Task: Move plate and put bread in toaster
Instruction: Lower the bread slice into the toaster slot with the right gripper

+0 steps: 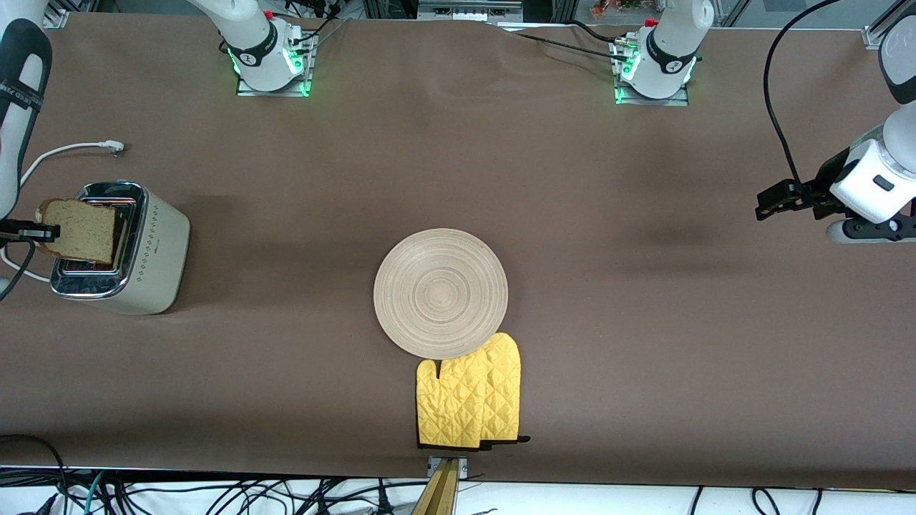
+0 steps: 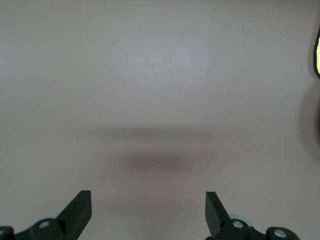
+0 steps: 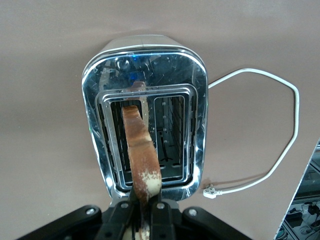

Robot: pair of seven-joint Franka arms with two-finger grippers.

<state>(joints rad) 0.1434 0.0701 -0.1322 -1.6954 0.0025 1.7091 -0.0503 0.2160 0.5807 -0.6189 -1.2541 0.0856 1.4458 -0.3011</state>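
The toaster (image 1: 147, 250) stands at the right arm's end of the table, its chrome top (image 3: 145, 65) facing up. My right gripper (image 1: 44, 232) is shut on the bread (image 1: 82, 230) and holds the slice upright, edge-down, over one of the two slots. In the right wrist view the bread (image 3: 142, 155) runs from my right gripper (image 3: 144, 206) down toward that slot. The plate (image 1: 440, 293) lies flat mid-table, empty. My left gripper (image 1: 769, 204) is open and empty above bare table at the left arm's end; its fingers (image 2: 80, 210) stand wide apart.
Yellow quilted oven mitts (image 1: 469, 400) lie nearer to the front camera than the plate, their tips under its rim. The toaster's white cord (image 3: 285, 160) loops on the table beside it, its plug (image 1: 111, 146) loose. A brown cloth covers the table (image 1: 608, 343).
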